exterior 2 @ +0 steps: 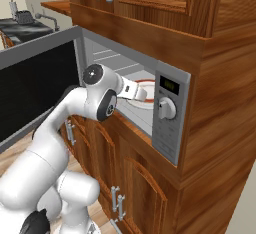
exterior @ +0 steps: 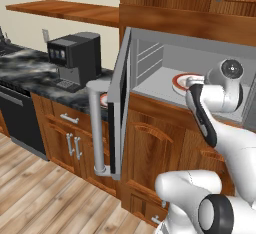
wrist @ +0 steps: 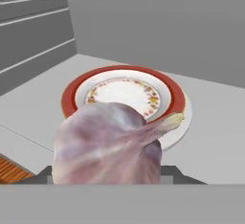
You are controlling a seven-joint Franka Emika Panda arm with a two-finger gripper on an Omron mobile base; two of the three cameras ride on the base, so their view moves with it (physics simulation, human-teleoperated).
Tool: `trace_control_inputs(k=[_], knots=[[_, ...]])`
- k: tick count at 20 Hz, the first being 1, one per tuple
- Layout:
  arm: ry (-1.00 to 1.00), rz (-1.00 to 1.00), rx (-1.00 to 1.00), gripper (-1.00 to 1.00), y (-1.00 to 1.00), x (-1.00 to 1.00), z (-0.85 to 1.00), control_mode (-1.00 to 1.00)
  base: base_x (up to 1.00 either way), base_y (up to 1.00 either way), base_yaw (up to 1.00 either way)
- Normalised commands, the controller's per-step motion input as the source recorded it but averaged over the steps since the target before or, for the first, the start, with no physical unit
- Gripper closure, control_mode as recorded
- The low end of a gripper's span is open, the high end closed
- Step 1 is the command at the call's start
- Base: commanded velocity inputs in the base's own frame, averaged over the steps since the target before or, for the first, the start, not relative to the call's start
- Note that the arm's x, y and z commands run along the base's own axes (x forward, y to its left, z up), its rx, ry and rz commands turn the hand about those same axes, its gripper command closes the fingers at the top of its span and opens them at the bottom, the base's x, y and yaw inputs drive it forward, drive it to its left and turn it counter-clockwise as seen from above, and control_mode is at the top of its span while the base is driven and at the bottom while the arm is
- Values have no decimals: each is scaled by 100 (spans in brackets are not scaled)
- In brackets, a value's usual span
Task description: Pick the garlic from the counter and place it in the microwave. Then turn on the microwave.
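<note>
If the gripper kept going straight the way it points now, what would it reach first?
Probably the red-rimmed plate on the microwave floor, just ahead of the garlic it holds; depth is hard to judge.

In the hand view, the garlic point(wrist: 107, 144) covers the near rim of the red-rimmed plate point(wrist: 167, 86) and hides the end effector fingertips behind its bulk. In the left base view, the arm's wrist blocks the end effector and most of the plate point(exterior: 179, 81). The open microwave door point(exterior: 119, 103) conceals a second plate on the tabletop point(exterior: 30, 73) except for a sliver.
</note>
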Motion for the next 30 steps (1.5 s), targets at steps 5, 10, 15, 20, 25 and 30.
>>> trace_control_inputs(k=[5,10,15,20,25,30], knots=[[7,0,1,100,-4,23,-8,-100,0,0,0],[5,0,0,100,-4,28,-15,-100,0,0,0],[3,0,0,100,-5,28,-15,-100,0,0,0],[0,0,0,100,-8,18,-14,-100,0,0,0],[0,0,0,100,-8,18,-14,-100,0,0,0],[0,0,0,100,-6,26,-13,-100,0,0,0]])
